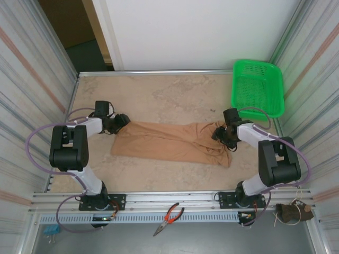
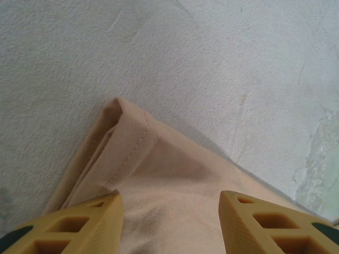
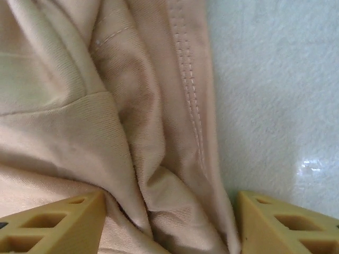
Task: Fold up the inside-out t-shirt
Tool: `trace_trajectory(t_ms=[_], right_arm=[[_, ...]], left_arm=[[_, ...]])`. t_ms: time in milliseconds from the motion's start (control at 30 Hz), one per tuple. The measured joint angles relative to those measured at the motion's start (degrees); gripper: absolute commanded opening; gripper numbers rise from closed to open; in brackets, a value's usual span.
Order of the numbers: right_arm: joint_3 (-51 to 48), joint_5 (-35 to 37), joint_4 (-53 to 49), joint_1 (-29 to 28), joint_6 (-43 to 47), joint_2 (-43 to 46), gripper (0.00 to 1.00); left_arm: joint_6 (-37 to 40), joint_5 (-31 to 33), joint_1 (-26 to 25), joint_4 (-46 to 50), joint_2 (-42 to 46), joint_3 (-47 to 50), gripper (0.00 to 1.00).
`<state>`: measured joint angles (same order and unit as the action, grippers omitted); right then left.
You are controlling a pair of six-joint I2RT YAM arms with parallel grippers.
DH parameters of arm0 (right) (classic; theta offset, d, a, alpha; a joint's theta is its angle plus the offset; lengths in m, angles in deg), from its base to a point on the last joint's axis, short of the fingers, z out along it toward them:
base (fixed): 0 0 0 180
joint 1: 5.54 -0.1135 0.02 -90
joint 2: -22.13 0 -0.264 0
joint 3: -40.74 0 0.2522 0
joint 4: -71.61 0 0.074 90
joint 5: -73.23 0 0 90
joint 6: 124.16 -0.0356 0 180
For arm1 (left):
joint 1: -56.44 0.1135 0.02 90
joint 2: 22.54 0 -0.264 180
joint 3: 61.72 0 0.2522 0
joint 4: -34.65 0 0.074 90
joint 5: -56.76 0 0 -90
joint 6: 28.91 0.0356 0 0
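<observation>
Both spread, our left tool (image 1: 122, 120) and right tool (image 1: 220, 136) hang over the ends of the thin tan fabric t-shirt (image 1: 169, 142) on the counter (image 1: 159, 90) left of the green plastic basket (image 1: 257, 64), which we judge limp and best pinched at its stitched hems.

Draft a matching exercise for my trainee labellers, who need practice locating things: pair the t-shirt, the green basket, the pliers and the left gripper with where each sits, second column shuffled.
Things:
1. t-shirt
2. green basket
3. pliers
4. left gripper

Places:
A. at the far right corner of the table
B. on the metal rail at the near edge
C. at the shirt's left end, jaws open
D. lying lengthwise across the table's middle

Pairs: 1-D, 2-A, 3-B, 4-C.
</observation>
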<state>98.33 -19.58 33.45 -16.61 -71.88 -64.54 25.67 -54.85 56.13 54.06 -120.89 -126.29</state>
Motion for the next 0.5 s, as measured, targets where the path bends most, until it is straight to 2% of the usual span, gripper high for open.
trace_trajectory(t_ms=[67, 100, 300, 500], right_arm=[[-0.2, -0.4, 0.8, -1.5, -0.7, -0.5, 0.03], [-0.2, -1.2, 1.4, -2.1, -1.0, -0.9, 0.0], [-0.2, -3.5, 2.5, -1.7, -1.7, -0.4, 0.0], [3.4, -3.7, -4.1, 2.6, -0.3, 5.3, 0.0]], left_arm=[[0.0, 0.0, 0.0, -0.1, 0.0, 0.1, 0.51], [0.0, -0.1, 0.0, -0.2, 0.0, 0.1, 0.51], [0.0, -0.5, 0.3, -0.9, 0.0, 0.4, 0.51], [-1.2, -1.3, 0.0, -3.0, 2.1, 3.5, 0.51]])
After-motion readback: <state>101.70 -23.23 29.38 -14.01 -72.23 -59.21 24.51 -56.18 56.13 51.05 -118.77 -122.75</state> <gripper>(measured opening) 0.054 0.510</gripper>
